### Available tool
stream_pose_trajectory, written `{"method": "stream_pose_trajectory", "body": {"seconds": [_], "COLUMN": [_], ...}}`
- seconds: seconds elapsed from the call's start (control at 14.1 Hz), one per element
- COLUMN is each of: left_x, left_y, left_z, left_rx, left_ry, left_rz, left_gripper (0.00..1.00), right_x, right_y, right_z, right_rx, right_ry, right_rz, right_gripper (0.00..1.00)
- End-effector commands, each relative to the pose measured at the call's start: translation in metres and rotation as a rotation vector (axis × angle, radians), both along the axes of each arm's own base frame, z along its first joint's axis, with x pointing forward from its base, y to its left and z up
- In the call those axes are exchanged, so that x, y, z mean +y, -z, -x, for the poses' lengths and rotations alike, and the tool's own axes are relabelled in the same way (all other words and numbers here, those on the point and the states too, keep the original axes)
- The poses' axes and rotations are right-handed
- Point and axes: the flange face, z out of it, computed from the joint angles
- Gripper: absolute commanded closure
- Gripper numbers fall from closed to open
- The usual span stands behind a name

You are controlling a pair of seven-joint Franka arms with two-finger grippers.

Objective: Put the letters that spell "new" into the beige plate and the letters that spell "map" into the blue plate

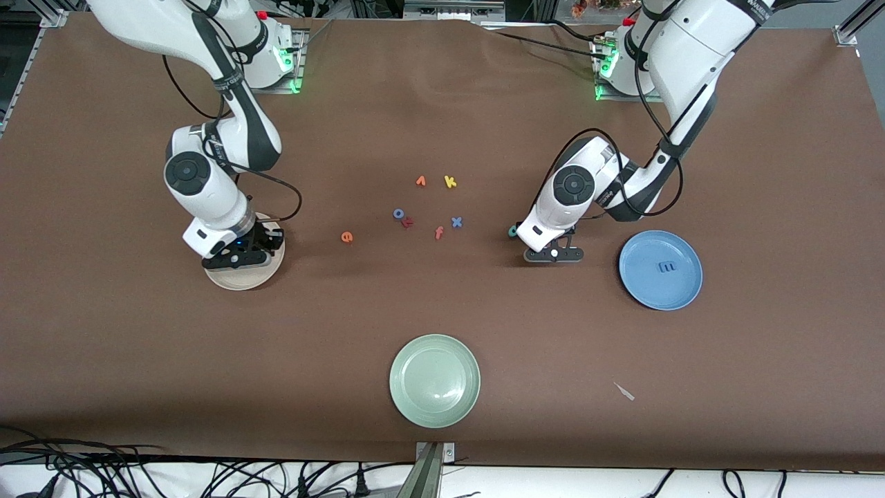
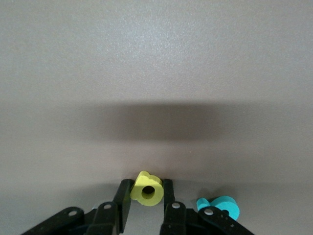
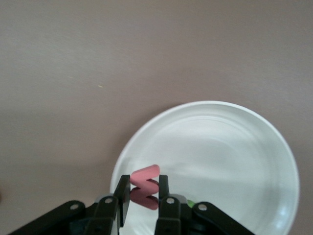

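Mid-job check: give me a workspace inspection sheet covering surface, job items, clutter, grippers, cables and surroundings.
Surface: brown table cover, small pale scrap toward the left arm's end.
Job items: blue m in the blue plate; teal a on the table beside the left gripper; orange e loose on the table; a bit of green, likely the n, shows by the right gripper's finger.
Clutter: pale green plate; spare letters k, x, o, f.
Grippers: left gripper shut on the yellow p at table level; right gripper shut on the pink w over the beige plate.
Cables: bundles along the table's near edge.
Surroundings: metal frame rails and equipment beyond the table's far edge.
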Motion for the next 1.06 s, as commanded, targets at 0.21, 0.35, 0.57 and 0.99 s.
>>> {"method": "stream_pose_trajectory", "body": {"seconds": [0.21, 0.35, 0.57, 0.99], "left_x": [0.032, 0.059, 0.125, 0.219], "left_y": [-0.064, -0.082, -0.094, -0.070], "left_z": [-0.034, -0.049, -0.071, -0.092], "left_rx": [0.054, 0.104, 0.131, 0.131], "left_ry": [0.111, 0.176, 0.271, 0.344], "left_rz": [-0.111, -0.134, -0.109, -0.027], "left_gripper": [1.00, 1.00, 1.00, 0.98], "right_x": [-0.005, -0.003, 0.032, 0.117], "right_y": [0.005, 0.005, 0.005, 0.007], "right_z": [0.019, 0.019, 0.027, 0.056], "right_rx": [0.030, 0.032, 0.031, 0.028], "right_ry": [0.005, 0.006, 0.058, 0.138], "right_rz": [0.004, 0.003, -0.021, -0.055], "right_gripper": [0.32, 0.28, 0.28, 0.28]}}
